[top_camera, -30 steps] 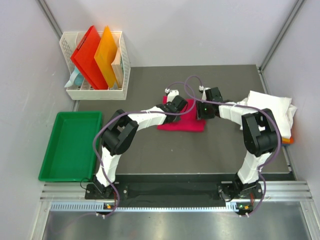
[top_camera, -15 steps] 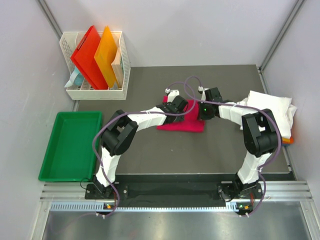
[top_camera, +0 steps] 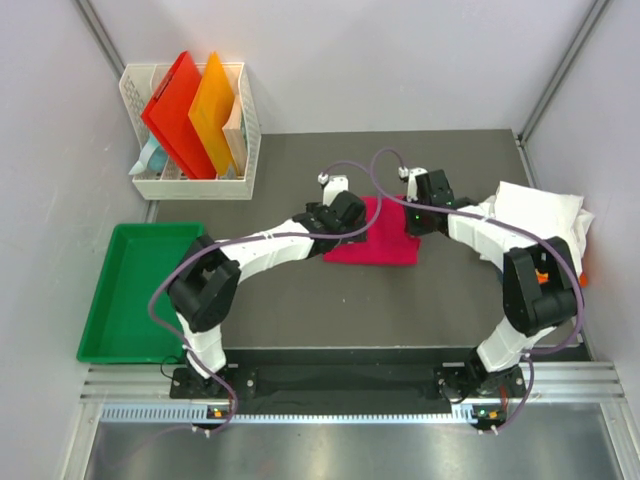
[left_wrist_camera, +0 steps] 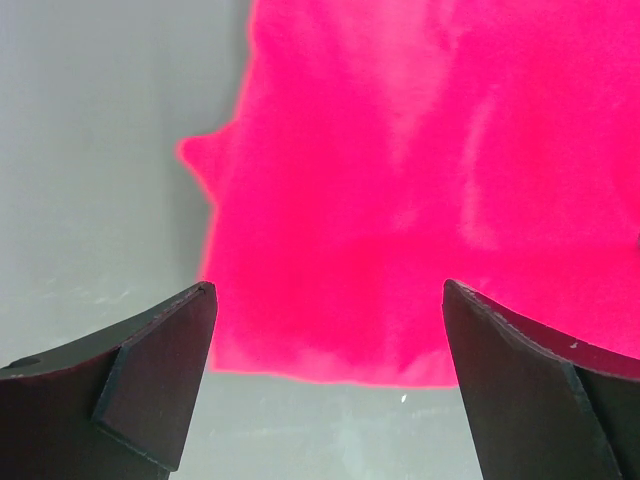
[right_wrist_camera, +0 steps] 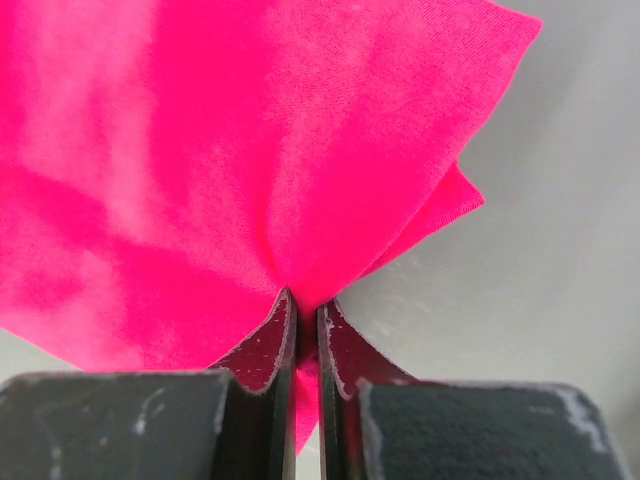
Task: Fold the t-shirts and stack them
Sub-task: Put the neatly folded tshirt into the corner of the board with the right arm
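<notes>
Right wrist view shows the right gripper (right_wrist_camera: 307, 310) pinching an edge of the magenta t-shirt (right_wrist_camera: 200, 150). The left gripper (left_wrist_camera: 327, 292) hovers spread over the opposite side. The shirt lies mid-width on the counter (top_camera: 300, 300), nearer its far edge. The right shifts the shirt rightward alone while the left stays off it.

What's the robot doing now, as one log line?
step: folding | pink t-shirt: lying mostly flat | left jaws: open at its left edge | right jaws: shut on its right edge | white cloth pile: far right
</notes>
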Robot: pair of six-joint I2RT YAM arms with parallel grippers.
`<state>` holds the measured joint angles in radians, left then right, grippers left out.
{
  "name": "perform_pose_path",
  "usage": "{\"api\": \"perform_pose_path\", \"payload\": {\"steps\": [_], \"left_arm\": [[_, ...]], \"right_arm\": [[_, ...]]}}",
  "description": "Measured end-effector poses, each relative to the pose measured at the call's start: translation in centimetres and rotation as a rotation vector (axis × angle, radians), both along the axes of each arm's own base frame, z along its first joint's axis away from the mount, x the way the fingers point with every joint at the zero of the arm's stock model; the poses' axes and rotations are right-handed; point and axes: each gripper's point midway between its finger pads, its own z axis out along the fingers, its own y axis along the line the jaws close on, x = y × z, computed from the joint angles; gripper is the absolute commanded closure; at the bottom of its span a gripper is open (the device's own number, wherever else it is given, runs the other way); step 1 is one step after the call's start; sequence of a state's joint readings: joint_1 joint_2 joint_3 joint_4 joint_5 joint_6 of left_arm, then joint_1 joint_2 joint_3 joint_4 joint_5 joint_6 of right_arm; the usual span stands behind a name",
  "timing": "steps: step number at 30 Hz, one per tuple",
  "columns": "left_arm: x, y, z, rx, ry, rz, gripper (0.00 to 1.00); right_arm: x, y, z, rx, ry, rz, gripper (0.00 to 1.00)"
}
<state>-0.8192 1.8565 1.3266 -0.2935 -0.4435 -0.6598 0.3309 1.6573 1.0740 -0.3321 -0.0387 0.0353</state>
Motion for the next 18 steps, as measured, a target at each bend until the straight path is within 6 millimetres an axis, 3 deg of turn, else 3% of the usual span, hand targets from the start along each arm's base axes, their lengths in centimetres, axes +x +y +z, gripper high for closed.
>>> {"api": "perform_pose_path", "payload": {"steps": [5,10,18], "left_arm": [[-1.0,1.5,1.2,0.003,-0.019,0.014,0.01],[-2.2,2.8,0.3,0.026,0.009,0.03,0.01],[-3.9,3.4,-1.3,0.05,0.045,0.031,0.01]], "right_arm": [[-0.2,-1.3,1.7,-0.063,-0.041,0.01,1.0],[-0.8,-3.1,3.0,-0.115,-0.055,-0.004,1.0],[-0.6,-6.2,8.7,-0.198,-0.164,-0.038,1.0]]}}
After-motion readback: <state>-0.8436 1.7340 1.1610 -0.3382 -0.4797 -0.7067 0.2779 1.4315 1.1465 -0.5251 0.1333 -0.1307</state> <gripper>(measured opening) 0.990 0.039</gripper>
